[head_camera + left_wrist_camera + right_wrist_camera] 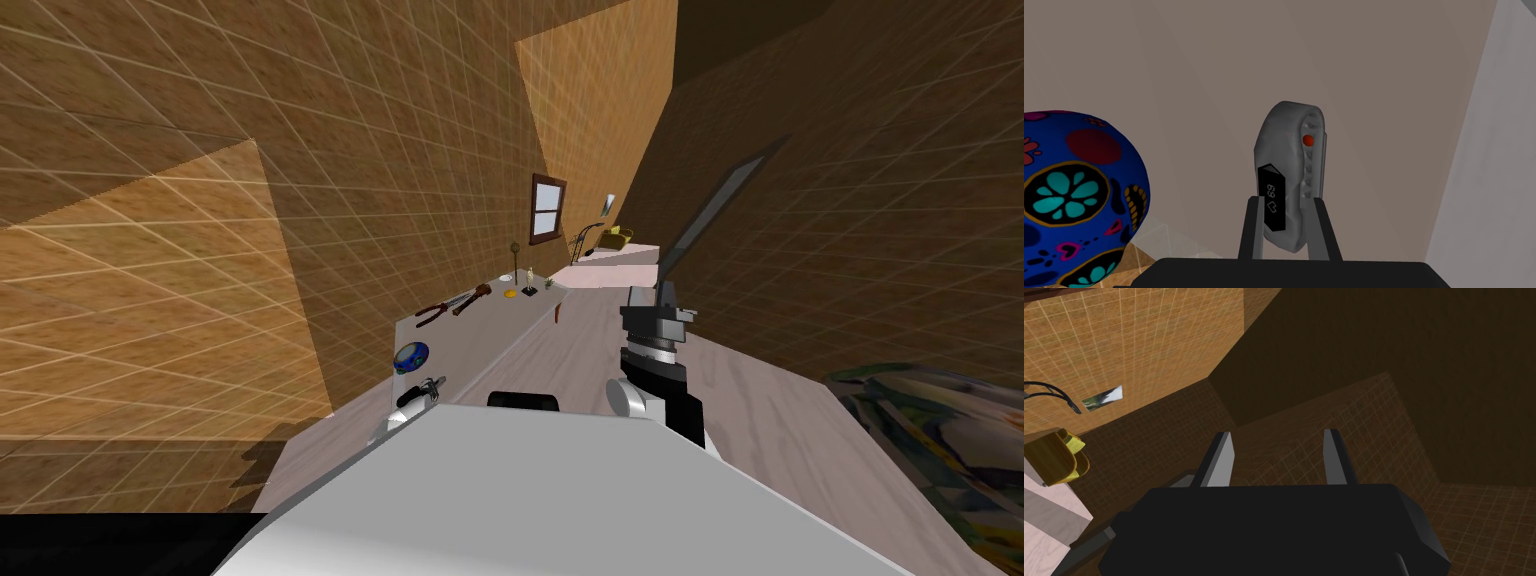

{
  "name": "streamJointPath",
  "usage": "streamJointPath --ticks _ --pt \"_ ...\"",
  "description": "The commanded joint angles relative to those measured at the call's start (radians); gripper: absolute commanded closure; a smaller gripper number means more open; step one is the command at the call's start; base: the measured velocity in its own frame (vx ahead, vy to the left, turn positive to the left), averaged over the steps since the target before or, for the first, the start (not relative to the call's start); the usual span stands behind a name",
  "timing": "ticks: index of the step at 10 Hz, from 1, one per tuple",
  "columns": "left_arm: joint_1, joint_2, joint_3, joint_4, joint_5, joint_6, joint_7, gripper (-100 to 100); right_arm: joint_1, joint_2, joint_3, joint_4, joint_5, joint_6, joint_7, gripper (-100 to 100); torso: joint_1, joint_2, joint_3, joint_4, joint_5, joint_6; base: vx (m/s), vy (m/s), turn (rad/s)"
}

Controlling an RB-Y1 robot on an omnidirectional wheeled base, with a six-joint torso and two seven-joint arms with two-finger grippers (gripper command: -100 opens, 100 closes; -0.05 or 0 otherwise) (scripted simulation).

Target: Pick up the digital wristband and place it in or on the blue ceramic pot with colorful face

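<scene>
A grey wristband (1291, 150) with a black display and a red dot stands on edge between the fingers of my left gripper (1286, 225), which is shut on its lower sides. Behind it is the pale table top (1374, 75). Close beside the gripper sits the blue pot (1069, 200), round, with teal flowers and pink hearts. From the head camera the pot (411, 355) rests on the near end of a long table (500, 330) by the wall, with my left gripper (422, 390) just in front of it. My right gripper (1278, 455) is raised, open and holding nothing.
Farther along the table lie a red-handled tool (445, 305) and several small items (525, 285). A window (546, 208) is in the wall beyond. A yellow object (615, 238) sits on a far surface. A large patterned object (940, 440) lies at my right.
</scene>
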Motion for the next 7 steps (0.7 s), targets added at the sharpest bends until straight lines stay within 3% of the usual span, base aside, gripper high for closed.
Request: streamJointPath --ticks 1,3,4,5,7 --pt "0.0 0.0 0.0 0.0 0.0 0.0 0.0 100 0.0 0.0 0.0 0.0 0.0 0.0 0.0 0 0.0 0.0 0.0 0.0 0.0 0.0 0.0 0.0 0.0" --pt "-0.001 0.001 0.0 -0.001 0.0 -0.001 0.0 100 0.0 0.0 0.0 0.0 0.0 0.0 0.0 0 0.0 0.0 0.0 -0.001 0.0 0.0 0.0 0.0 0.0" --pt "-0.001 0.001 0.0 -0.001 0.0 -0.001 0.0 0 0.0 0.0 0.0 0.0 0.0 0.0 0.0 0 0.0 0.0 0.0 -0.001 0.0 0.0 0.0 0.0 0.0" --pt "0.022 0.008 -0.002 -0.036 0.013 0.019 0.001 100 0.0 0.0 0.0 0.0 0.0 0.0 0.0 0 0.0 0.0 0.0 -0.001 0.0 0.0 -0.003 -0.028 -0.032" --pt "0.058 0.02 -0.003 -0.093 0.031 0.05 0.004 100 0.0 0.0 0.0 0.0 0.0 0.0 0.0 0 -0.003 0.001 0.0 -0.001 0.0 0.0 -0.017 -0.05 -0.032"
